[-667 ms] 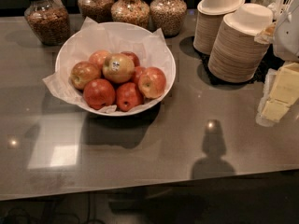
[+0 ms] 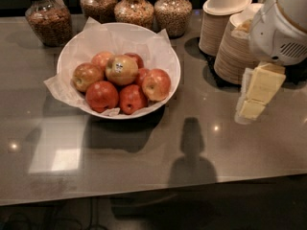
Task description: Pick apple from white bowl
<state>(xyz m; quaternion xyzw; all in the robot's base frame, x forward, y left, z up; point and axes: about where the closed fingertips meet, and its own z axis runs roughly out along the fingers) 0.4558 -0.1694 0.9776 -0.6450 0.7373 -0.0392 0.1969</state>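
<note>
The yellowish-green apple (image 2: 121, 69) with a small white sticker lies on top of several redder apples in the white bowl (image 2: 173, 69), which is lined with crumpled white paper and stands at the left middle of the grey counter. My gripper (image 2: 248, 113) hangs at the right edge of the view, above the counter and in front of the stacked paper bowls. It is well to the right of the white bowl, about a bowl's width away, and holds nothing that I can see.
Several glass jars (image 2: 48, 18) of grains and nuts stand along the back edge behind the bowl. Two stacks of tan paper bowls with white lids (image 2: 224, 20) stand at the back right, close behind my arm (image 2: 283, 25). The counter's front edge runs along the bottom.
My arm and gripper have moved left, further into view, towards the white bowl. The apples and the bowl have not moved.
</note>
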